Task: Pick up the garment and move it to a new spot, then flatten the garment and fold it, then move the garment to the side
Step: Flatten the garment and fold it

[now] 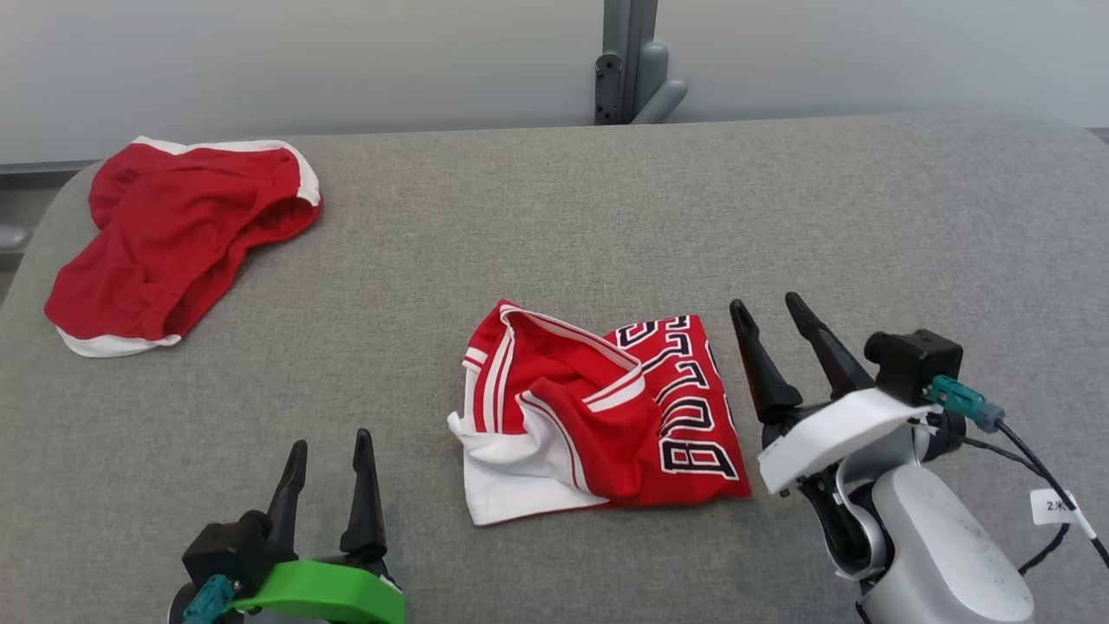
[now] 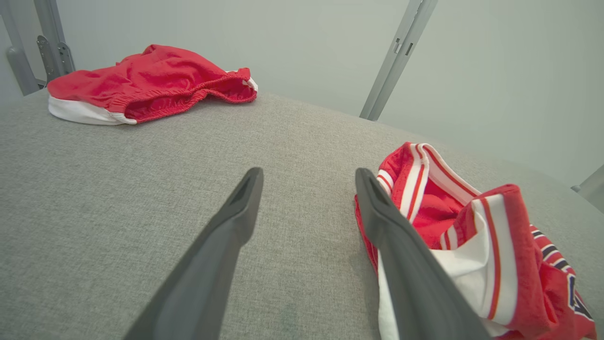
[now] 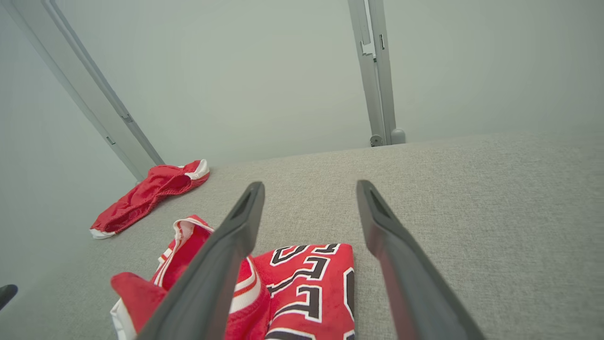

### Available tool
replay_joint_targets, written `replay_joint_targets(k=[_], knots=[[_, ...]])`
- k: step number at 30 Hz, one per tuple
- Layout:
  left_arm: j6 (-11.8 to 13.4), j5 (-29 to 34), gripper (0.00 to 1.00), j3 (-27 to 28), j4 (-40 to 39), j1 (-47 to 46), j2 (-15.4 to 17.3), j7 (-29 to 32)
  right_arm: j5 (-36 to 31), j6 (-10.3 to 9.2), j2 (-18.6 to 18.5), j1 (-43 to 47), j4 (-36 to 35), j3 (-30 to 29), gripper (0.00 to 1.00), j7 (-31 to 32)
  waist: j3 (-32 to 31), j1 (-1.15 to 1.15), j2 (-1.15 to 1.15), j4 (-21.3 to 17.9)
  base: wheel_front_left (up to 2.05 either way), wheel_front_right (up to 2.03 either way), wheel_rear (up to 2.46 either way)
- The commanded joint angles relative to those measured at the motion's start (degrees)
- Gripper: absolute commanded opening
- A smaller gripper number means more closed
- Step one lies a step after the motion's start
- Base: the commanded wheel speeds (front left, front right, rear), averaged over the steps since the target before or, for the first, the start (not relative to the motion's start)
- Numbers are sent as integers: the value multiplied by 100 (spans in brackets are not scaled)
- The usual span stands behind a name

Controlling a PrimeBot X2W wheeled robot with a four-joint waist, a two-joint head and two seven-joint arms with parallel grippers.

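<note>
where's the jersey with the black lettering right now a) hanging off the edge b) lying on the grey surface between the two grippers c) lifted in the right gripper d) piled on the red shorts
b: the jersey lies crumpled on the grey surface, with the open left gripper and the open right gripper on either side of it.

Lab-style test bay: grey fabric-covered table, plain pale wall, bare metal frame post.

Jersey sits mid-table toward the near edge, shorts well apart at far left, left gripper near its left, right gripper just beside its right edge, post behind the table.
</note>
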Motion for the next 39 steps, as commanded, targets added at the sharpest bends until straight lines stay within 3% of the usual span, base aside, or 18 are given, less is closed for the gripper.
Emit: replay_joint_targets(k=[1, 5, 12, 25, 39], knots=[[3, 72, 100, 14, -22, -100, 3, -2, -82, 0, 27, 127, -34, -82, 53, -28, 17, 0, 31, 31, 0, 0, 0], [-2, 87, 100, 34, -30, -114, 4, -2, -216, 0, 156, 326, -37, -310, 0, -29, 54, 0, 31, 143, 0, 0, 0], [-6, 65, 100, 27, -32, -176, 4, -2, -361, 0, 230, 190, 405, -207, 0, 76, 150, 0, 31, 453, 0, 0, 0], [25, -15, 100, -16, -8, -249, 4, -2, -95, 0, 321, -743, 2515, 501, 0, -66, 296, 0, 31, 1239, 0, 0, 0], [22, -8, 100, 50, -21, -127, 4, -2, 707, 0, 365, -879, 2644, 2328, 0, -305, 223, 0, 31, 1398, 0, 0, 0]])
